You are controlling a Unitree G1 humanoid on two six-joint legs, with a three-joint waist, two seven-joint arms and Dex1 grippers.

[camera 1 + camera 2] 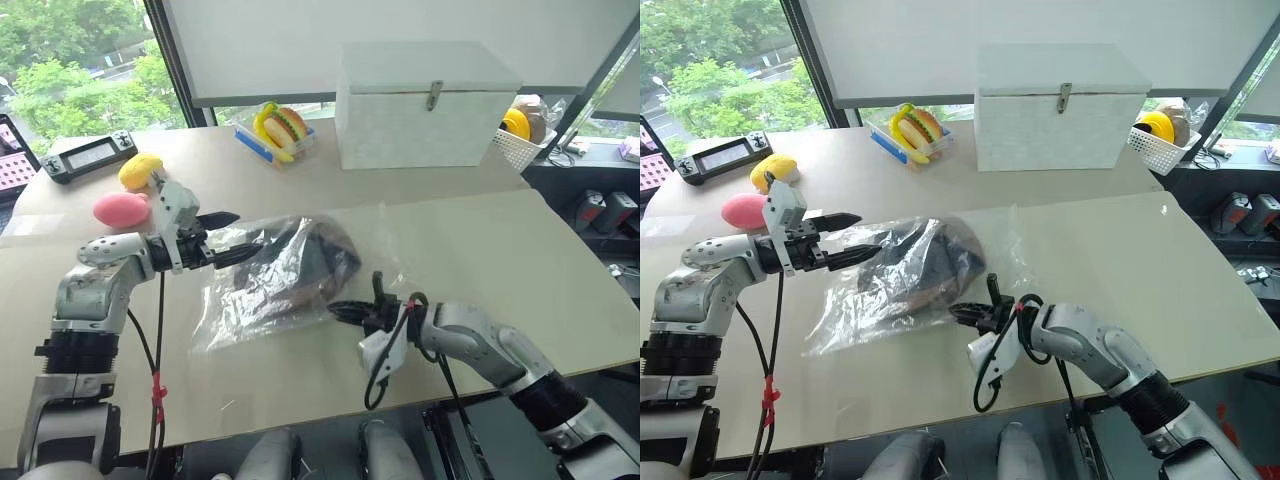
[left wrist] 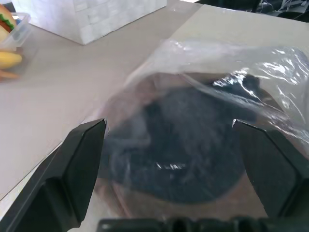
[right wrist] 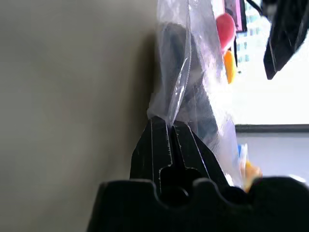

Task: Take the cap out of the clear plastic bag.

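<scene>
The cap point(image 1: 930, 262) lies inside the clear plastic bag point(image 1: 890, 285) on the table point(image 1: 1160, 260), a dark rounded shape pressed against the film, so it is not out yet.

The right gripper point(image 1: 962, 313) has its 2 fingers pinched fully together on a thin fold of the bag's edge; the right wrist view shows the film rising straight out from between the closed tips, with the cap just beyond them inside the bag. The hold is on plastic only, not on the cap.

The left gripper point(image 1: 855, 236) has its jaws spread wide and holds nothing. It points at the opposite end of the bag. In the left wrist view the cap's dark lining sits between the 2 black fingers point(image 2: 79, 159) and just ahead of them, with glossy plastic across it. Whether the tips already touch the film I cannot tell.

The step in hand looks like this: 1 gripper moves the bag by its edge while the other lines up to go for the cap. The next move probably calls for the left jaws to reach the cap through the bag's mouth, if that mouth faces them, which the crinkled film does not make clear, and to close on the soft fabric. The right pinch should hold firm so that the bag stays put as the cap slides out. The thin film could slip from the pinch or bunch up with the cap.
</scene>
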